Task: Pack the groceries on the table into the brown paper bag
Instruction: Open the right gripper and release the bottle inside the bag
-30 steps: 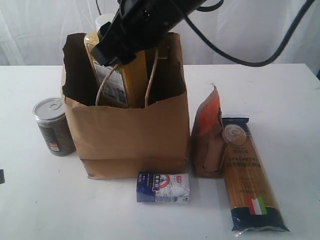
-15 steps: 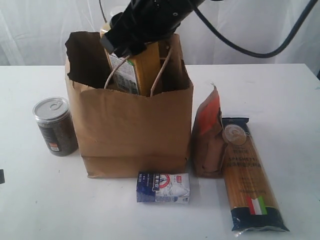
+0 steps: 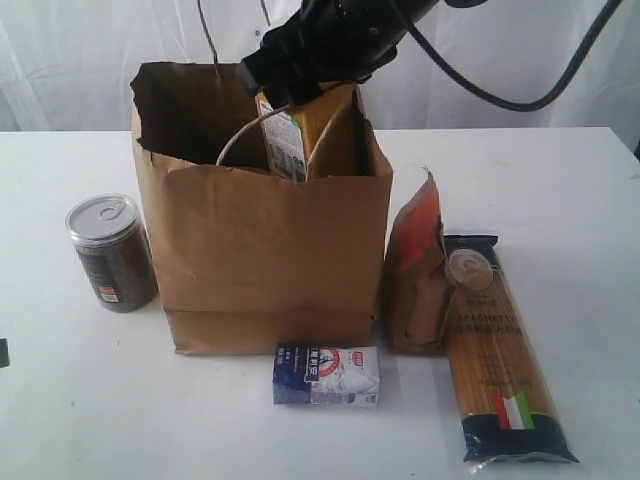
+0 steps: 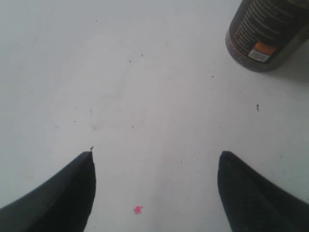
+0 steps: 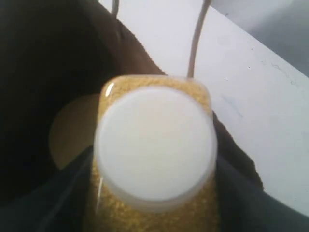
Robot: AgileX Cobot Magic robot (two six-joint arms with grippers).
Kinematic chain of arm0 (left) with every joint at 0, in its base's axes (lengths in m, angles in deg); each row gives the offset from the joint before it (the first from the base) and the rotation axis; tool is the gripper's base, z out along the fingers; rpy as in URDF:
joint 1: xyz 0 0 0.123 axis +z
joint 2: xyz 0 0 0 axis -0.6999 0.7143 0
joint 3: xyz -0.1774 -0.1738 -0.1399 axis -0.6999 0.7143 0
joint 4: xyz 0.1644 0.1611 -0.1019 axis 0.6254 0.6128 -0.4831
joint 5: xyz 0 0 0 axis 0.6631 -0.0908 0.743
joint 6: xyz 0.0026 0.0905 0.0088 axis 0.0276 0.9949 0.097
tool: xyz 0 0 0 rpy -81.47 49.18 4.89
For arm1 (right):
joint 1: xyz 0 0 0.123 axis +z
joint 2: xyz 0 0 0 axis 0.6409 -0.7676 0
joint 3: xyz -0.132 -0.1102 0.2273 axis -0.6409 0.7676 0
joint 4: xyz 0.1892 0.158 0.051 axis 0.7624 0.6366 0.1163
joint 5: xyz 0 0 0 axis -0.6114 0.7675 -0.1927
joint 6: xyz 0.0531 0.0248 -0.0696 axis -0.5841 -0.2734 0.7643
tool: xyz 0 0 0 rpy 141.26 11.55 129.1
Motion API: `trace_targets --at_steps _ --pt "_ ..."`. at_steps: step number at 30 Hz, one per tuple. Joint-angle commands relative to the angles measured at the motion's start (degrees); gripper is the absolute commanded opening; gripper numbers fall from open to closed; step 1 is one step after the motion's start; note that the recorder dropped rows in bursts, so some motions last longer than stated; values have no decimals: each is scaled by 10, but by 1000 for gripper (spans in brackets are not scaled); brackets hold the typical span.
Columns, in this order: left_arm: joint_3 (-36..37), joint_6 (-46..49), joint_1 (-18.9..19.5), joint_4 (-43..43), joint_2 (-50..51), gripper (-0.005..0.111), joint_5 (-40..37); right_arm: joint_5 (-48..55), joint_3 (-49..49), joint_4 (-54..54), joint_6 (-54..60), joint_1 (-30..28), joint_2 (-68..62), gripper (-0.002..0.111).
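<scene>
The right claw (image 3: pixel 290 88) clamps the boxy yellow white-capped bottle (image 3: pixel 292 140) half inside the creased brown paper bag (image 3: pixel 260 260); left claw (image 4: pixel 157 159) gapes over smooth table (image 4: pixel 120 87).

The exterior camera looked across the worktop (image 3: pixel 580 200) from slightly above, at middle distance. The left wrist camera pointed steeply down, close to the surface, sharing the jar (image 4: pixel 268 34). The right wrist camera looked down at a slant, very near, onto the yellow white-capped bottle (image 5: pixel 154 145), also shared.
</scene>
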Motion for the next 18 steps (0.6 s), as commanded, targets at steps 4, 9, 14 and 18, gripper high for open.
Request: trace_targets --at_steps 4,9,14,18 --pt "4 1 -1 8 -4 72 -7 -24 -10 0 -8 -4 15 63" --pt "4 1 -1 8 -4 72 -7 -24 -10 0 -8 -4 24 63" --pt "4 1 -1 8 -4 72 -6 -18 -10 0 0 -4 27 63" --pt "4 1 -1 8 -4 72 -6 -15 -10 0 0 -4 30 63"
